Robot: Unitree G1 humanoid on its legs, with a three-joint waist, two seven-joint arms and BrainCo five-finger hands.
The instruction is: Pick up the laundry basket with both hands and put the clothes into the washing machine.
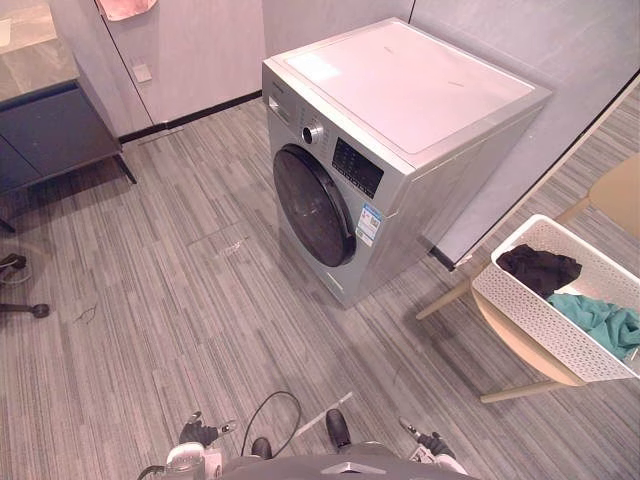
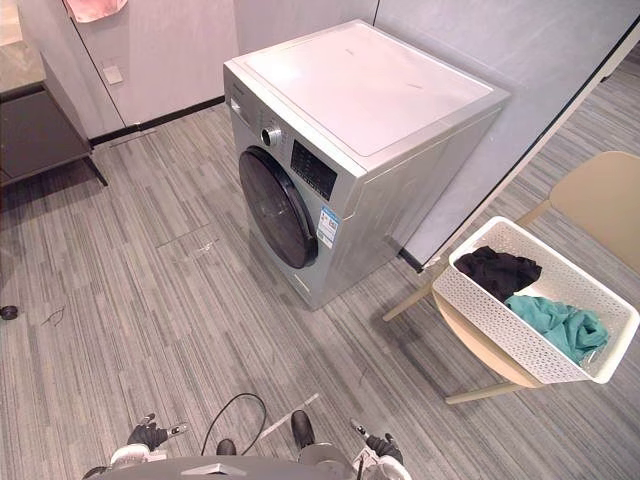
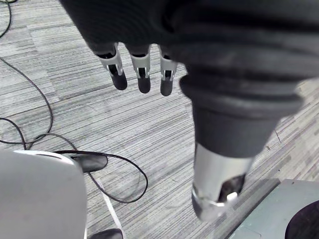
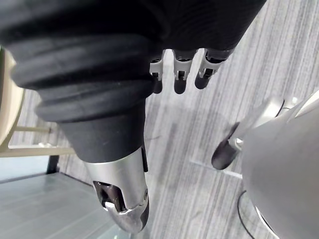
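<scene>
Two robot hands point(image 3: 142, 74) point(image 4: 179, 74) empty; one basket point(image 2: 500, 320), two garments point(image 2: 497, 270) point(image 2: 560, 322).

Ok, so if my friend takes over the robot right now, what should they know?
Left hand: open, empty, hanging low.
Right hand: open, empty, hanging low.
The white laundry basket sits on a beige chair to the robot's right, with a black garment and a teal garment inside.
The washing machine is ahead, its round door shut.
Done: nothing yet.
Left: reach the basket, lift it with both hands, open the door, load both garments.

Washing machine point(image 1: 400, 100) sticker point(image 1: 368, 222) print unreadable
</scene>
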